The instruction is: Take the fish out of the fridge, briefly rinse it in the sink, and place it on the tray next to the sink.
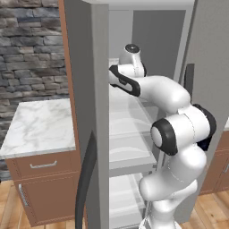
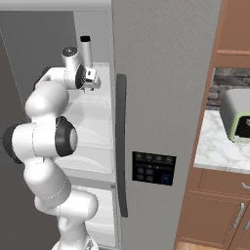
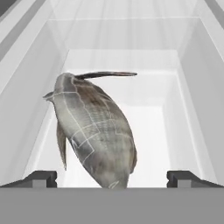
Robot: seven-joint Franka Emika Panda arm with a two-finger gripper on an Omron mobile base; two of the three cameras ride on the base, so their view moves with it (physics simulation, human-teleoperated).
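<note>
The grey-brown fish (image 3: pixel 94 131) lies on a white shelf inside the open fridge (image 3: pixel 192 109), its thin tail fin pointing away from me. My gripper (image 3: pixel 111 179) is open, and its two dark fingertips (image 3: pixel 39 178) stand wide on either side of the fish's near end without touching it. From the base cameras, the white arm reaches into the upper fridge (image 1: pixel 129 152) compartment, with the hand (image 2: pixel 90 77) above the shelf beside the grey door (image 2: pixel 161 88). The sink and the tray are out of view.
The left fridge door (image 1: pixel 85 67) with its long dark handle (image 1: pixel 87 174) stands open close to the arm. A marble counter (image 1: pixel 40 120) on wooden cabinets lies to the left. Another counter with a green-trimmed appliance (image 2: pixel 237 117) lies to the right.
</note>
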